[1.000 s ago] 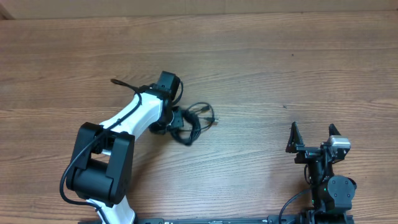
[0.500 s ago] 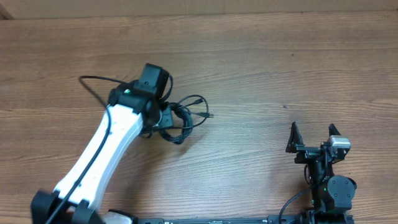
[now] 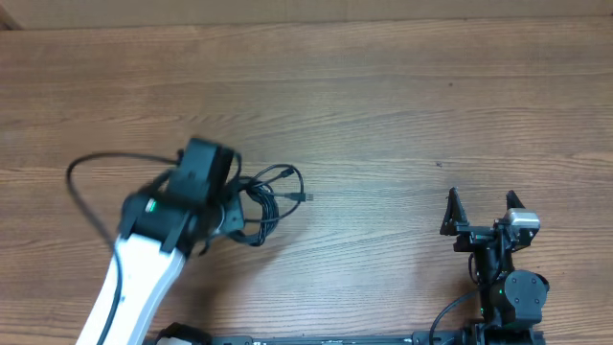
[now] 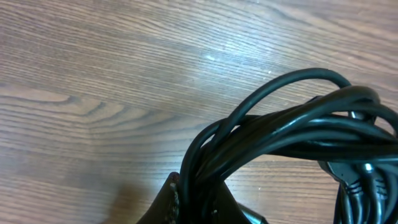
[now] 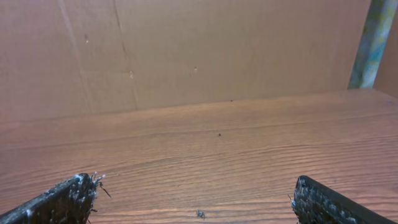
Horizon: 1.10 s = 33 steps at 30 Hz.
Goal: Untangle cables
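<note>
The cables [image 3: 271,196] are a bundle of thin black cords left of the table's middle, with a small plug end [image 3: 303,196] pointing right. My left gripper [image 3: 236,205] sits at the bundle's left side, mostly hidden under its wrist. In the left wrist view the cables [image 4: 292,127] arc over the wood and run down between the jaws of the left gripper [image 4: 202,196], which is shut on them. A thin black cord [image 3: 81,172] loops out to the left of that wrist. My right gripper [image 3: 482,208] rests open at the near right, far from the cables, and nothing lies between the jaws of the right gripper [image 5: 196,193].
The wooden table [image 3: 402,105] stretches across the whole view. A cardboard wall [image 5: 186,50] stands along its far edge. The right arm's base [image 3: 512,292] with its thick black wire sits at the near right edge.
My left arm has swung left and toward the near edge, dragging the cable bundle with it. The plug end has followed to the left. The right arm has not moved.
</note>
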### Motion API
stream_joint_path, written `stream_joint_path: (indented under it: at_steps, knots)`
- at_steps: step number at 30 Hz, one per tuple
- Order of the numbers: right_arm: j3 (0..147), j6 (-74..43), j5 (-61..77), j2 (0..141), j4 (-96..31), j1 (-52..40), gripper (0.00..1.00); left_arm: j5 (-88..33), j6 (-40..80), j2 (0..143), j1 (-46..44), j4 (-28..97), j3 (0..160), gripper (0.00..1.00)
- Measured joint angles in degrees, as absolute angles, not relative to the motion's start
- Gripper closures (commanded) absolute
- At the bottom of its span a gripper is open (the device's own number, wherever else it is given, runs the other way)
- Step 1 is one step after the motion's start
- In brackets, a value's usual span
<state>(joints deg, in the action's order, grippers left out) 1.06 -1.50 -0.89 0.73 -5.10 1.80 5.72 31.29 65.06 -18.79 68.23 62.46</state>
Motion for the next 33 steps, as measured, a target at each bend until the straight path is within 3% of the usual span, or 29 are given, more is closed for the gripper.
stream_joint_path:
  at_steps: [11,26,33]
  knots:
    - [1.06,-1.50,-0.91,0.73,-5.08,1.80,0.00,-5.39,32.84,51.16,-18.79,52.66,42.00,0.96]
    - [1.06,-1.48,-0.23,0.73,-5.10,1.80,0.00,-18.26,37.87,54.13,-18.79,53.36,38.98,0.96]
    - [1.06,-1.87,8.29,0.73,-3.90,1.80,0.00,-18.94,42.65,54.19,-18.79,51.96,38.98,0.96]
